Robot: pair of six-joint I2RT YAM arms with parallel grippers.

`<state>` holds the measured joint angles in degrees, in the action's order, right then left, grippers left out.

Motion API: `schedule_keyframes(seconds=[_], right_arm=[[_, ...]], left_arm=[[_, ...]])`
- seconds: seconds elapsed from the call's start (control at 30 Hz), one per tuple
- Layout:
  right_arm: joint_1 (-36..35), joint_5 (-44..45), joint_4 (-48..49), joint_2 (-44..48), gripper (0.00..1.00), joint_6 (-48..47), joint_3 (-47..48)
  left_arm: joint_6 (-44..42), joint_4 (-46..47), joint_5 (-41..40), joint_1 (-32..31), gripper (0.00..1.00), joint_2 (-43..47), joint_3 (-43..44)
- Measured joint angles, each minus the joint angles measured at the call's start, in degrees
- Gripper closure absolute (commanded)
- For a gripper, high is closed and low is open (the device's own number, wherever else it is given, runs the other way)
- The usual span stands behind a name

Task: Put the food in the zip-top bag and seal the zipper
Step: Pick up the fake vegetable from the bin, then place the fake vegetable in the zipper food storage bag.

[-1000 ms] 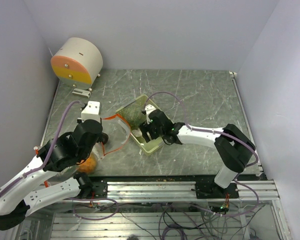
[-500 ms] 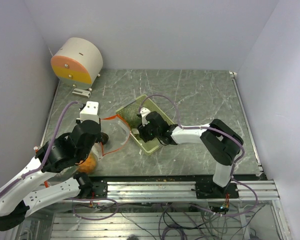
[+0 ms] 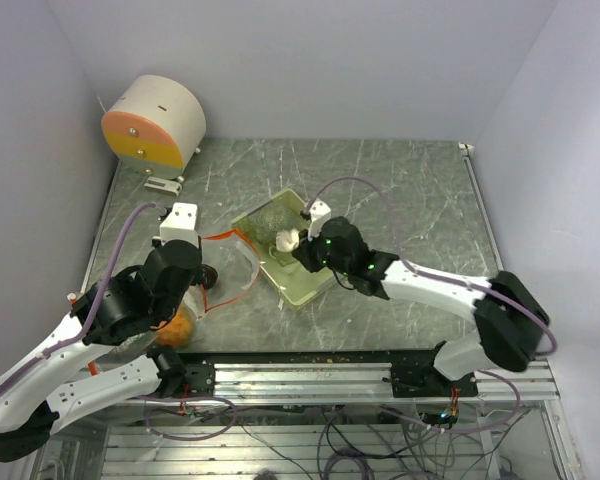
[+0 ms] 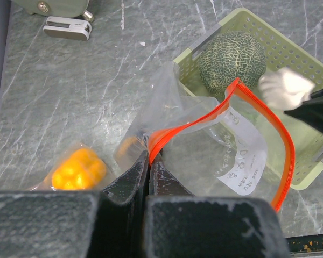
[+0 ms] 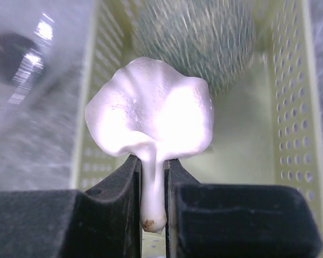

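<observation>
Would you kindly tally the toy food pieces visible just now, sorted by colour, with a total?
Orange: 1, the bumpy fruit seen through the bag
Grey-green: 1, the melon in the basket
White: 1, the garlic held in the right gripper
Dark reddish-brown: 1, the round piece by the left gripper
Total: 4; an orange blur near the bag's mouth is too unclear to count.

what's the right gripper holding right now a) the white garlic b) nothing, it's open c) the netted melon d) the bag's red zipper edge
A: in the right wrist view the right gripper is shut on the stem of the white garlic, while the netted melon lies behind it in the pale green basket.
</observation>
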<state>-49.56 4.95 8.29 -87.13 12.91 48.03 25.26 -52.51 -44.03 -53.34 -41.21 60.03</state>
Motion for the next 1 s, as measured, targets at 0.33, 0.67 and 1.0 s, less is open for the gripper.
schedule_keyframes(seconds=[0.33, 0.67, 1.0], right_arm=[[-5.77, -6.45, -2.84, 22.97, 1.0, -0.15, -0.2], [-19.28, -6.08, -6.14, 18.56, 0.97, -0.44, 7.74], [-19.67, 4.68, -9.68, 3.04, 0.44, 2.47, 22.14]], left_arm=[[0.02, 0.04, 0.02, 0.0, 0.93, -0.2, 0.0], [0.04, 0.66, 0.66, 0.0, 0.93, -1.49, 0.0], [0.07, 0.66, 0.83, 0.0, 0.93, -1.49, 0.0]])
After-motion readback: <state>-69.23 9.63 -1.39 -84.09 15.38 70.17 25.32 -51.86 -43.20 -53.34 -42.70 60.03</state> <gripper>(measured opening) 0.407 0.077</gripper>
